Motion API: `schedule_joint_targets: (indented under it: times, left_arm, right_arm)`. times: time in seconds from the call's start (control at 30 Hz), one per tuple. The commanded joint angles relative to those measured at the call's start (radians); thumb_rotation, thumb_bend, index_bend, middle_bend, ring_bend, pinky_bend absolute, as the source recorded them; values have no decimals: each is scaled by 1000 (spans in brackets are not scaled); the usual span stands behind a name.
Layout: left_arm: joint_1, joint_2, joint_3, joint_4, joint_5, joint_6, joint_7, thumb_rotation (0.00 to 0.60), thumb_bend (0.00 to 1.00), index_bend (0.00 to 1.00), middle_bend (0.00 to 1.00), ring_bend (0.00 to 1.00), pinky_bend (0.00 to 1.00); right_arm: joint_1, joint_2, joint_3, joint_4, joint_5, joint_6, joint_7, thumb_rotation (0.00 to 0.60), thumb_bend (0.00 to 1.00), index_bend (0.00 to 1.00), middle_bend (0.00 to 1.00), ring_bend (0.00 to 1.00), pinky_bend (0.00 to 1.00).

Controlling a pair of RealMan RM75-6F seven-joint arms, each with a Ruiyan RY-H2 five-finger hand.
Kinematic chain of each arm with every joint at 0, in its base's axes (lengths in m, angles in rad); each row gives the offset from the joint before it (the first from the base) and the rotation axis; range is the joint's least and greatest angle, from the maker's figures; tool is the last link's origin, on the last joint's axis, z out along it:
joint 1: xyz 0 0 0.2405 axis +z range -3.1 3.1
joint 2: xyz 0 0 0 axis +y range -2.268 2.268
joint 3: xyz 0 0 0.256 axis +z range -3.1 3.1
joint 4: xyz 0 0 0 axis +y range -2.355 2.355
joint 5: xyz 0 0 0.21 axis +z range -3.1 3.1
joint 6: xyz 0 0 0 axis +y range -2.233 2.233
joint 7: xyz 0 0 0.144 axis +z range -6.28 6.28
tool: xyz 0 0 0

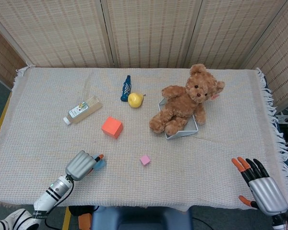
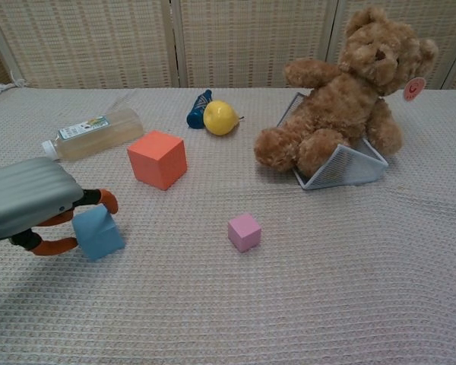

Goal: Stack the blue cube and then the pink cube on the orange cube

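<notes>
Orange-tipped fingers (image 2: 102, 199) of the left hand (image 2: 26, 199) curl around the blue cube (image 2: 99, 232), one tip over its far top edge and another low against its left face, so the hand has closed onto the cube, which sits on the woven cloth (image 2: 327, 304) tilted slightly, one corner turned toward the near side. From the head view the same hand (image 1: 81, 165) covers most of the cube (image 1: 100, 163); only a sliver of blue shows at its right.

Far right and near the table's edge, the right hand (image 1: 259, 184) hovers with fingers spread apart and nothing in them.

Beyond the blue cube, toward the far side, stands the orange cube (image 2: 157, 159), the largest of the three, one vertical edge facing near. The pink cube (image 2: 245, 232), the smallest, lies to the right of the blue one, well apart from both.

A wire-mesh tray (image 2: 342, 169) sits tipped on the right, and a brown teddy bear (image 2: 342, 99) slumps in it, legs spilling over the left rim. A clear bottle (image 2: 91, 134) lies on its side at far left, cap pointing left. A yellow pear (image 2: 220, 118) touches a small dark blue bottle (image 2: 198, 109) in the far middle.
</notes>
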Motion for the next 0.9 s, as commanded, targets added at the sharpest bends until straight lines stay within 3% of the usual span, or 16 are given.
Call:
schedule_joint_targets:
  times: [0.03, 0.17, 0.3, 0.47, 0.9]
  left_arm:
    - [-20, -31, 24, 69, 59, 49, -90, 600, 318, 460, 1000, 1000, 1000]
    - [-31, -65, 39, 139, 99, 103, -168, 600, 315, 627, 1000, 1000, 1000]
    - [-34, -80, 44, 164, 98, 141, -275, 600, 313, 654, 1000, 1000, 1000]
    - [-46, -26, 26, 86, 22, 103, -408, 600, 308, 681, 1000, 1000, 1000]
    - [-102, 137, -121, -154, -172, 27, -202, 600, 307, 703, 1000, 1000, 1000]
  right_arm:
    - [0, 1, 1, -1, 3, -1, -1, 600, 7, 0, 0, 0, 0]
    - [-1, 2, 1, -3, 6, -3, -2, 600, 7, 0, 0, 0, 0]
    - [0, 2, 2, -5, 10, -7, -5, 600, 7, 0, 0, 0, 0]
    - [2, 3, 6, -6, 20, -12, -6, 600, 7, 0, 0, 0, 0]
    - [12, -2, 27, -7, 59, -29, -9, 600, 8, 0, 0, 0, 0]
